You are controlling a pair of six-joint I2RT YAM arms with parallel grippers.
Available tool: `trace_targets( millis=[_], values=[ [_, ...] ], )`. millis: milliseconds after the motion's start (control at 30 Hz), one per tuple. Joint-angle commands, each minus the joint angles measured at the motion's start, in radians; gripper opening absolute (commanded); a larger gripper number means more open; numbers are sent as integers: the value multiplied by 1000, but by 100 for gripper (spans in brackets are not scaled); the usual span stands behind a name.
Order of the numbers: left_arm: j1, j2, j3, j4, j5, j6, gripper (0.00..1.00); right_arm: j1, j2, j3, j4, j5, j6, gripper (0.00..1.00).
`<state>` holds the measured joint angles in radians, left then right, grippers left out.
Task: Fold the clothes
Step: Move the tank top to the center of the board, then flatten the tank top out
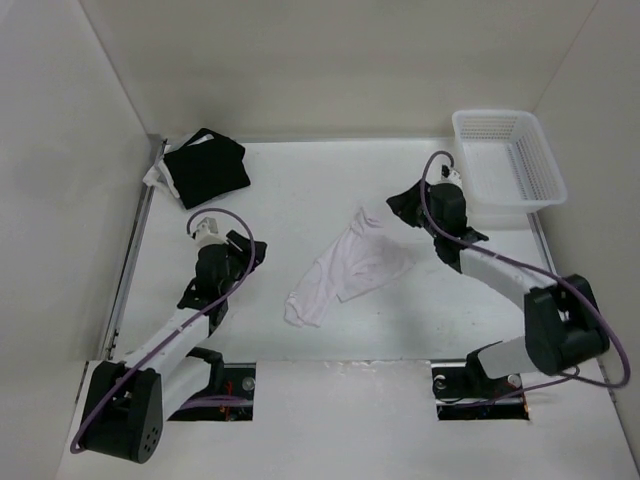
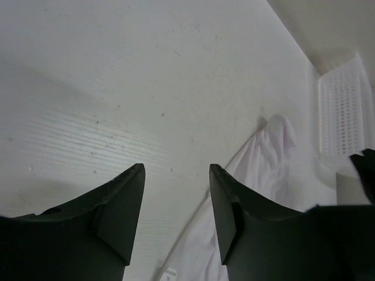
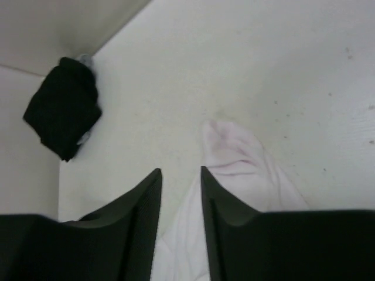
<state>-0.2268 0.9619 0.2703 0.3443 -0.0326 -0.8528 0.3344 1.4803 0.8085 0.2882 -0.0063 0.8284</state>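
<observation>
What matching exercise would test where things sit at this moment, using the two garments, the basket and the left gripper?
Things:
1. white garment
2. black garment
3. basket
4. left gripper

Places or states:
A. far right corner
B. open, nothing between its fingers, over the table
C. crumpled, mid-table
D. far left corner

Pairs: 1-C, 2-D, 3-A, 4-B

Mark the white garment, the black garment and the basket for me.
white garment (image 1: 345, 265), top view, middle of the cloth.
black garment (image 1: 207, 168), top view, its centre.
basket (image 1: 545, 165), top view, right wall.
</observation>
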Motion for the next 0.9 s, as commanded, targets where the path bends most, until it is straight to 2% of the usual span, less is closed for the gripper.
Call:
trace_targets(
  millis=[0,67,100,133,167,200,300,367,467,567,700,867],
  values=[
    [-44,-15,-11,-80,-41,70,44,123,-199,-75,16,52,-109,20],
    [-79,-12,-13,-116,-68,78,42,213,-235,-121,-61,51,-126,10],
    [-104,-12,-17,-137,-88,78,41,255,-244,-135,-90,49,-130,9],
    [-125,-17,-25,-158,-114,72,40,360,-262,-164,-150,57,-129,9],
    [-139,-23,-32,-172,-136,67,40,461,-270,-187,-182,66,-115,14],
    [-145,-26,-37,-180,-148,66,40,513,-272,-195,-195,72,-106,17],
    [-156,-52,-45,-206,-168,54,40,718,-265,-218,-221,144,-48,38],
    [-168,-77,-48,-232,-171,46,39,798,-240,-213,-212,175,-46,44],
    [-188,-110,-55,-274,-182,37,39,869,-114,-151,-178,174,-41,51],
    [-203,-149,-65,-321,-182,29,37,893,27,-85,-144,172,-38,52],
    [-239,-169,-71,-338,-187,6,36,892,112,-57,-126,192,-18,52],
    [-300,-117,-65,-338,-217,-3,33,861,172,-35,-118,227,-3,49]
  ],
)
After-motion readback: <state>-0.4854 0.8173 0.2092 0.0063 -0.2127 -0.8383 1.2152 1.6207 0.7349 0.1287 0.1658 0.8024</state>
